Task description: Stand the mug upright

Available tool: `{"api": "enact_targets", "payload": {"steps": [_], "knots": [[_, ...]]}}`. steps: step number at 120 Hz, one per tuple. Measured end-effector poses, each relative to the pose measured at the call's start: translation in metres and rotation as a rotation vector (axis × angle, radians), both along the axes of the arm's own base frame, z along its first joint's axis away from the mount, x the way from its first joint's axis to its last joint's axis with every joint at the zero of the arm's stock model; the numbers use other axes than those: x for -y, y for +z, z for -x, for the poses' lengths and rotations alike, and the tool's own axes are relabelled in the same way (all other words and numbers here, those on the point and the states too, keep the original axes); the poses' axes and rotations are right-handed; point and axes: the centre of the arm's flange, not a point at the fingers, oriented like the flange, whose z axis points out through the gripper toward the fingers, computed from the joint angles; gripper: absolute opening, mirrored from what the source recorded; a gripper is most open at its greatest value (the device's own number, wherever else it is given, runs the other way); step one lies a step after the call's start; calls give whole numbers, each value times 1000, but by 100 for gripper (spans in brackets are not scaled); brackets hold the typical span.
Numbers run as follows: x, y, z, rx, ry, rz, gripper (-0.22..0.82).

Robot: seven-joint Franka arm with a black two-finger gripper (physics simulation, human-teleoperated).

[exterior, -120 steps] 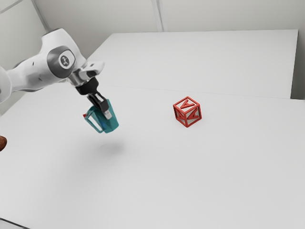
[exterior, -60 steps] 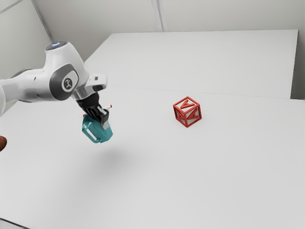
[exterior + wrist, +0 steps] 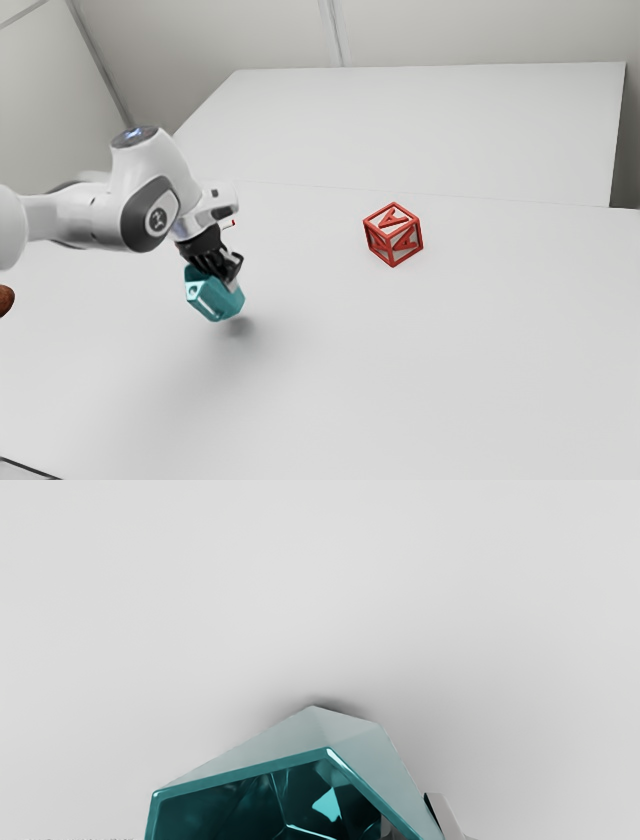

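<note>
In the exterior view the gripper (image 3: pixel 229 277) points down at a slant on the view's left, shut on the teal mug (image 3: pixel 213 299). The mug hangs tilted from it, low over the white table, its shadow close beneath; whether its lower edge touches cannot be told. In the wrist view the gripper (image 3: pixel 413 825) pinches one wall of the mug (image 3: pixel 280 768), one finger (image 3: pixel 445 812) outside and the other inside the opening. Much of the angular rim and dark interior faces the camera.
A red-framed letter cube (image 3: pixel 393 236) rests on the table (image 3: pixel 420 370), toward the exterior view's right from the mug. A brown rounded object (image 3: pixel 5 300) shows at the exterior view's left edge.
My hand has come lower and slightly toward the exterior view's right, turning as it moved. The gripped mug has gone down with it, changing its tilt and drawing nearer to its shadow.
</note>
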Motion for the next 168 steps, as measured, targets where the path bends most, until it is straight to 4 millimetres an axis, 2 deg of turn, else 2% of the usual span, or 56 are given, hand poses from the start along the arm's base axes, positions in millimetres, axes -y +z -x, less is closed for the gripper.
{"api": "enact_targets", "payload": {"steps": [39,95,118,168], "knots": [[4,-25,1,-28,68,5,-18],[4,-50,-2,-66,130,10,-17],[5,-49,-3,-62,138,18,7],[10,-22,-1,-12,130,23,45]]}}
